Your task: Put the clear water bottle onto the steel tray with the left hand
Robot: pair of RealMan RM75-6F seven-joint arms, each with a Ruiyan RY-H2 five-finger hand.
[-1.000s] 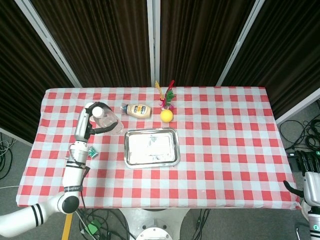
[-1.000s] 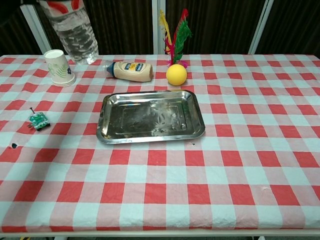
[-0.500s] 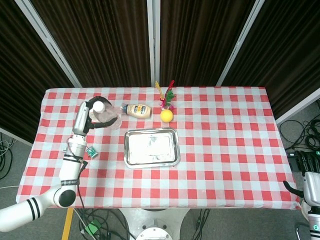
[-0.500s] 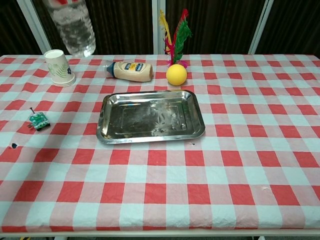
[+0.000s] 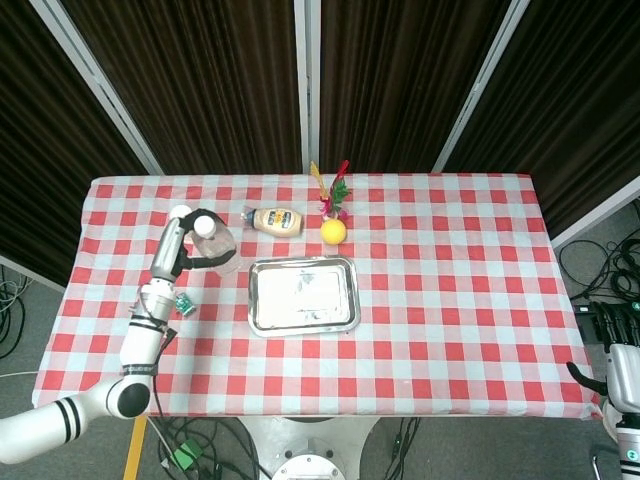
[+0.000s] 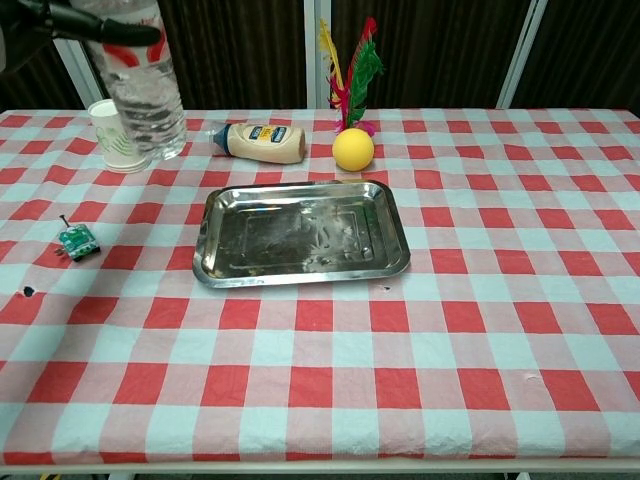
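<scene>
Near the left edge of the table [image 6: 560, 400], the left hand [image 5: 196, 238] holds the clear water bottle [image 6: 143, 95] with its dark fingers [image 6: 110, 31] wrapped around the upper part, the bottle upright and its white cap showing in the head view. Half a second ago the bottle hung higher and leaned in the chest view, its base well above the cloth; now it sits lower, its base level with the paper cup [image 6: 108, 135] just behind it (whether it touches the cloth I cannot tell). It has also shifted slightly toward the steel tray [image 6: 302, 236], which lies unmoved at the middle of the table, still apart from the bottle. Along the far edge the mayonnaise bottle [image 6: 258, 142] lies on its side, with the yellow ball [image 6: 352, 149] and the feathered shuttlecock [image 6: 348, 65] beside it, all as before. A small green gadget [image 6: 76, 241] rests near the left edge. Beyond the near right corner, the right hand [image 5: 622, 375] stays off the table; its dark fingers are spread open.
</scene>
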